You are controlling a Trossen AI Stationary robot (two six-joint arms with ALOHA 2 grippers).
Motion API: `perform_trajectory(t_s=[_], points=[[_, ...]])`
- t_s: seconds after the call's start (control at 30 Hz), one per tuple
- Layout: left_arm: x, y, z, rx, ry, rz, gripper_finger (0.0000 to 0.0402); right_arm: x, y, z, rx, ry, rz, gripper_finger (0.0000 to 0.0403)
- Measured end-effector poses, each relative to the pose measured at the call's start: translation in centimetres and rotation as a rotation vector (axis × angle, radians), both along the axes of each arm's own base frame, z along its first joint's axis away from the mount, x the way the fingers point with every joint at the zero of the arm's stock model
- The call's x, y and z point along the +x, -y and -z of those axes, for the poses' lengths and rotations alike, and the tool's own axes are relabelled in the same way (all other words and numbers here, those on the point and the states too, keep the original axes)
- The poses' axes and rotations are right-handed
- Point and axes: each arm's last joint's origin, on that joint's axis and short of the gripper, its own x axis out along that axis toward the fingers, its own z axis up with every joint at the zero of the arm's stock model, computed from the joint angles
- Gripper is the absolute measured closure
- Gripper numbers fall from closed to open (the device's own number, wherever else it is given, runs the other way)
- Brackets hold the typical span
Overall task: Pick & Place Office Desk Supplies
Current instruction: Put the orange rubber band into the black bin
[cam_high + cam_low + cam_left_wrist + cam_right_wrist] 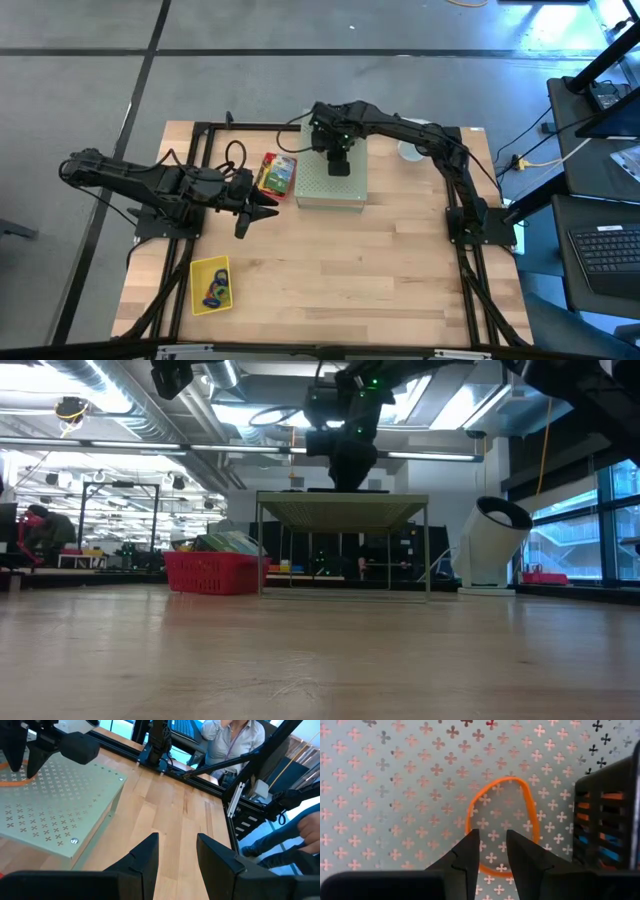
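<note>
An orange rubber-band loop (502, 820) lies flat on top of the large pale green perforated box (332, 178). My right gripper (492, 842) hangs over it, pointing down and open by a narrow gap, its fingertips over the loop's near arc; I see no touch. A red basket of yellow, green and blue card packets stands on the table against the perforated box's left side. My left gripper (268, 208) waits open and raised, left of the perforated box, with nothing between its fingers (150, 852).
A yellow tray (210, 285) with coloured rubber bands sits at the near left. A black slotted part (607, 815) stands close beside the orange loop. A white object (410, 150) sits at the back right. A person sits beyond the table (230, 740).
</note>
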Motion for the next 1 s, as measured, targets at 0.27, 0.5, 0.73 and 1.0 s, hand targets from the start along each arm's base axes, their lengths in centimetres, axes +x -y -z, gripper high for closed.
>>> perform_trajectory(t_s=[0.27,0.5,0.73,1.0], points=[[0.0,0.0,0.0,0.0,0.0,0.001,0.0274,0.0,-0.1,0.2,0.013,-0.003,0.002,0.0302],[0.0,0.0,0.0,-0.002,0.0,0.002,0.0274,0.2,-0.1,-0.6,0.008,0.016,0.001,0.0302],[0.0,0.0,0.0,-0.003,0.0,0.002,0.0274,0.1,-0.2,-0.6,0.024,0.001,0.014,0.0302],[0.0,0.0,0.0,-0.002,0.0,0.002,0.0274,0.0,-0.4,-0.6,0.033,-0.011,0.02,0.0302]])
